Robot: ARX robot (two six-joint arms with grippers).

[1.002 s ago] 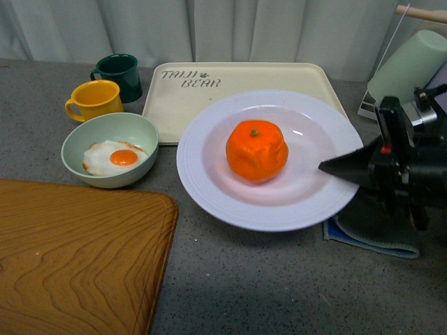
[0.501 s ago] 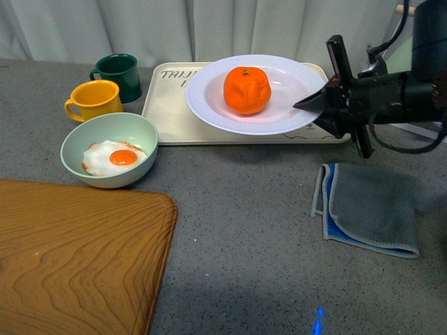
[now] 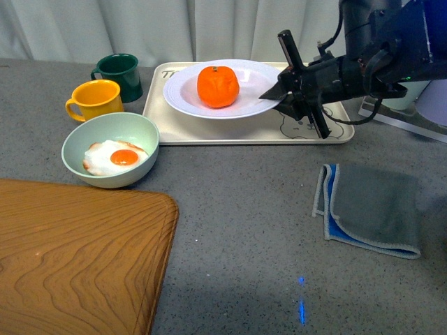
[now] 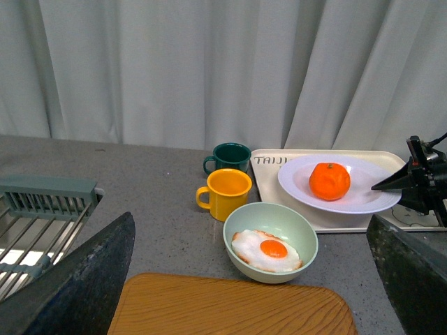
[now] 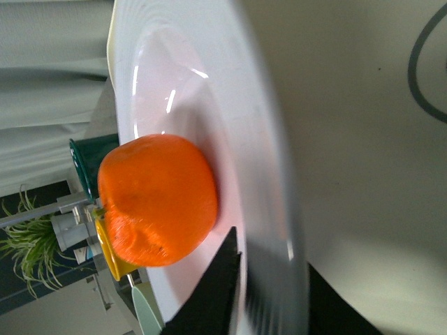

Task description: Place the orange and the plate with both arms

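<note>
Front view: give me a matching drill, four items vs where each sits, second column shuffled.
1 orange
2 fried egg
3 yellow mug
4 grey cloth

A in the pale green bowl
B on bare counter, robot's right side
C on the white plate
D next to the dark green mug

Pairs: 1-C, 2-A, 3-D, 4-B

My right gripper (image 3: 274, 94) is matt black, with tapered pointed fingers and a flat black bar across its body; black cables (image 3: 341, 31) loop back to a glossy blue housing (image 3: 422, 35). The left gripper's fingers (image 4: 80, 283) look dark, scuffed, speckled
</note>
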